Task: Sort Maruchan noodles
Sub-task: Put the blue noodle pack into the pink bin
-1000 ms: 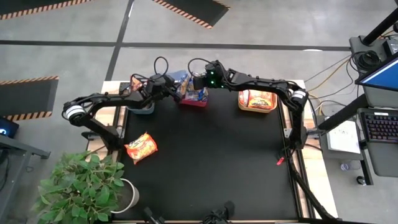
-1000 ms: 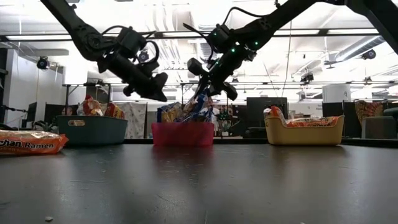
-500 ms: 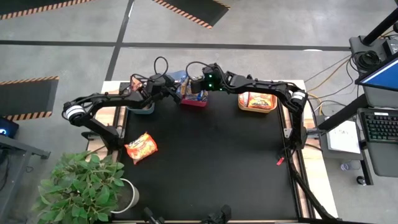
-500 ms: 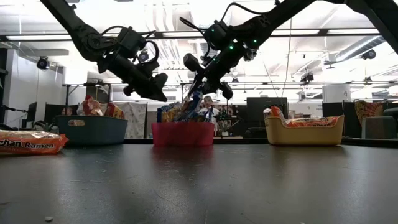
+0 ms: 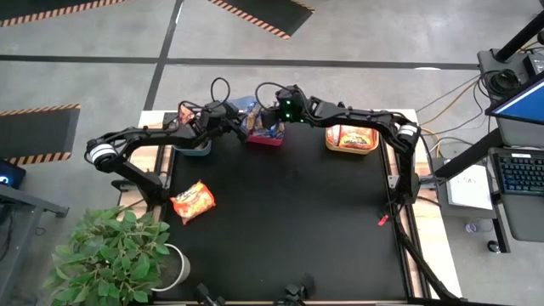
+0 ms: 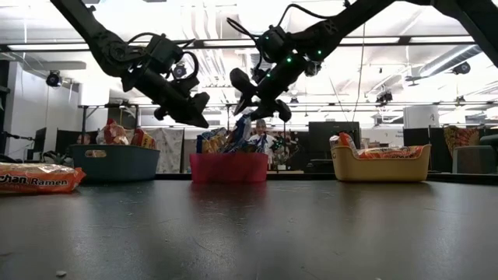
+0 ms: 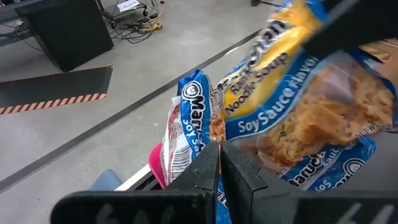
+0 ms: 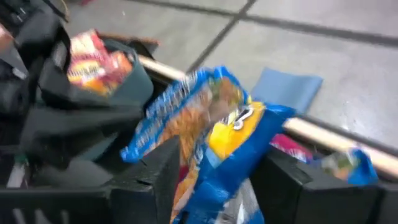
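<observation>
Right gripper [image 6: 257, 87] hanging released above the red plastic bin [image 6: 229, 166]; blue-and-yellow crinkly Maruchan "Soy Sauce Flavor" packet [image 7: 298, 106] sitting in it. Left gripper [image 6: 198, 109] hovering clenched, empty. Orange "Ramen" packet [image 6: 35, 178] lying on the black table [image 5: 289, 221].

The high view is looking straight down on the whole black table [image 5: 280, 229], while the low view is sitting at table-top height, facing level across it into the room. Each wrist view is peering close in past its own fingers at blue-and-yellow packets [image 7: 298, 118] over the red bin [image 6: 229, 167], which all four views are sharing.
</observation>
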Controlling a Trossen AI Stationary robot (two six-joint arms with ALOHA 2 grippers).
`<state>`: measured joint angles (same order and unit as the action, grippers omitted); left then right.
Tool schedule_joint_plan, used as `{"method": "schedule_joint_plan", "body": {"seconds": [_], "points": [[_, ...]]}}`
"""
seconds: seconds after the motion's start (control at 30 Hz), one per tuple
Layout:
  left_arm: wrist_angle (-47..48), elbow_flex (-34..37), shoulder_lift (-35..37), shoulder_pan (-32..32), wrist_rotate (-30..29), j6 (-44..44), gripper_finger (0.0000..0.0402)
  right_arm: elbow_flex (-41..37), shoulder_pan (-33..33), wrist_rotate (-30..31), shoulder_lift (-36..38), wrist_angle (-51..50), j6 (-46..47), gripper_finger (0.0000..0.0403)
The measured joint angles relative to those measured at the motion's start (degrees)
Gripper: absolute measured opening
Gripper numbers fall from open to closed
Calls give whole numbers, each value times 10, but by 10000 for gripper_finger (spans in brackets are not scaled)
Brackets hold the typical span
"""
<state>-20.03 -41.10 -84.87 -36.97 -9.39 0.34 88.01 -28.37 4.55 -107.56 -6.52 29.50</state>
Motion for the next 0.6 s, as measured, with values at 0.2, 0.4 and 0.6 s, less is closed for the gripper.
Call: {"method": "schedule_joint_plan", "body": {"seconds": [0.2, 0.4, 0.6], "points": [[17, 4, -1, 0, 0, -8, 0, 0, -2, -2, -30, 48, -2, 116], [16, 4, -2, 0, 0, -18, 0, 0, -1, -5, -63, 92, 2, 77], [-5, 4, -2, 0, 56, -47, 0, 0, -2, -13, -77, 87, 4, 64]]}}
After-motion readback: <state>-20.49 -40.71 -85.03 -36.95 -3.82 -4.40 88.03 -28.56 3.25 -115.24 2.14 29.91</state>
